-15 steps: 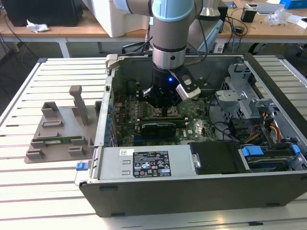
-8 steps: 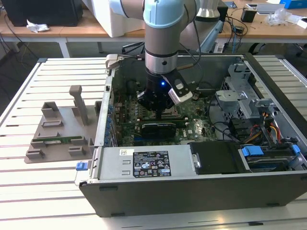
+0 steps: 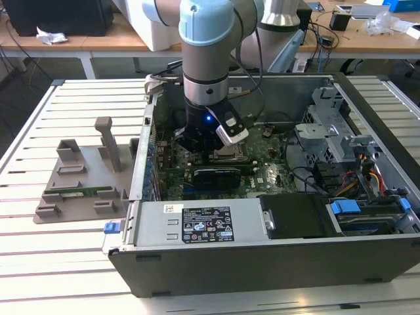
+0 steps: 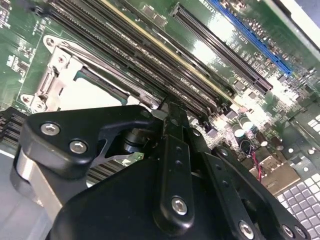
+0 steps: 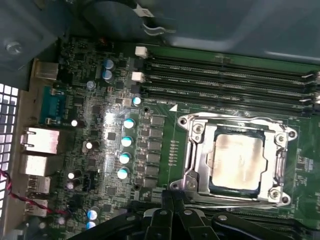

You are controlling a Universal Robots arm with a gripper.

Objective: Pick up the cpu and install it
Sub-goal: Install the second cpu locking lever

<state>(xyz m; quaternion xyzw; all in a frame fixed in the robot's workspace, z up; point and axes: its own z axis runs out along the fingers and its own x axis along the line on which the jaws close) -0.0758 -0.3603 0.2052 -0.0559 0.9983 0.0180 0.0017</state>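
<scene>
Gripper: the black gripper (image 4: 172, 125) sits closest to the lens in both wrist views, fingers (image 5: 170, 202) drawn together with nothing between them, tips just above the motherboard (image 5: 100, 150).
CPU: the cpu (image 5: 236, 161) lies flat inside the socket frame (image 5: 192, 150), silvery top up, just beside the fingertips.
Memory slots: long black memory slots (image 5: 225, 80) run along the socket's far side.
Case: in the exterior view the arm (image 3: 207, 65) reaches down into the open computer case (image 3: 262, 262).
Table: the case rests on a slatted white table (image 3: 52, 262); a grey fixture (image 3: 79, 180) stands near the case's side wall, on the exterior view's left.
</scene>
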